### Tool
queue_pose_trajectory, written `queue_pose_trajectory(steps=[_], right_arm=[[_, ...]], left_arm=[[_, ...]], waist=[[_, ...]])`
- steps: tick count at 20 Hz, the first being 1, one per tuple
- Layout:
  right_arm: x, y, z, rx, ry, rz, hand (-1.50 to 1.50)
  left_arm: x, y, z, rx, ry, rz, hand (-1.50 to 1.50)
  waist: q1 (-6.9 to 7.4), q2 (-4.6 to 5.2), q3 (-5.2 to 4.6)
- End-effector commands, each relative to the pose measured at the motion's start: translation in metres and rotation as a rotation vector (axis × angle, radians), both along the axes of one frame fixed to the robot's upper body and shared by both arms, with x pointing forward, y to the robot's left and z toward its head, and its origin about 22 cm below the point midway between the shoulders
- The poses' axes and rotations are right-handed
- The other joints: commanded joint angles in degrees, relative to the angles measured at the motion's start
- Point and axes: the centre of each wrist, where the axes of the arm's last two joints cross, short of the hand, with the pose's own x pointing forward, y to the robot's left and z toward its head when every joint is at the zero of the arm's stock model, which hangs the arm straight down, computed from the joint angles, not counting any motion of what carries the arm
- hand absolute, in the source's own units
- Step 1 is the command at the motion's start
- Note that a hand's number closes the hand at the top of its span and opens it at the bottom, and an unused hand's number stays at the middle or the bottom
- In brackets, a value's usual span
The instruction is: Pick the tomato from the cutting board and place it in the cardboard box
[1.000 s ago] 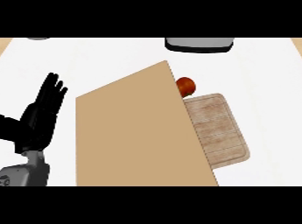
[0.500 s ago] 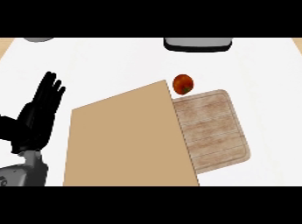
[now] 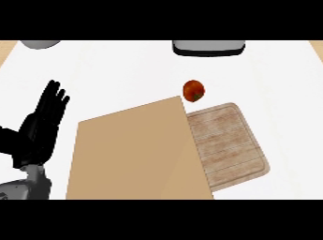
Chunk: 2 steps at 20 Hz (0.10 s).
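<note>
White counter (image 3: 122, 75). Tomato (image 3: 194, 90): on the counter at 12 o'clock of the cutting board (image 3: 226, 140), just off its edge, long axis 12-to-6. Cardboard box (image 3: 136, 154): at 9 o'clock of the board, overlapping it. Left hand (image 3: 39, 129): fingers straight, holding nothing. Right hand unseen.

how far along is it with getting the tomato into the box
Not in the box as far as can be seen. The tomato sits just past the cutting board's far corner, seemingly on the white counter, beside the cardboard box. Nothing is in hand: the left hand is open, fingers up, at the left; the right hand is out of view. Left: grasping the tomato and putting it in the box.
</note>
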Motion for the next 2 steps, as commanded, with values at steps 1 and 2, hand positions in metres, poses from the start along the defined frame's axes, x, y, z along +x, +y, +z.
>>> queue_pose_trajectory(steps=[1, 2], right_arm=[[-0.043, -0.014, 0.032, 0.105, 0.071, 0.083, -1.50], [-0.055, -0.039, 0.020, 0.081, 0.071, 0.076, -1.50]], left_arm=[[0.000, 0.008, 0.009, 0.002, -0.011, 0.000, 0.00], [-0.005, 0.005, 0.016, -0.003, -0.001, -0.005, 0.00]], waist=[[0.04, 0.89, -0.40], [0.02, 0.73, -0.35]])
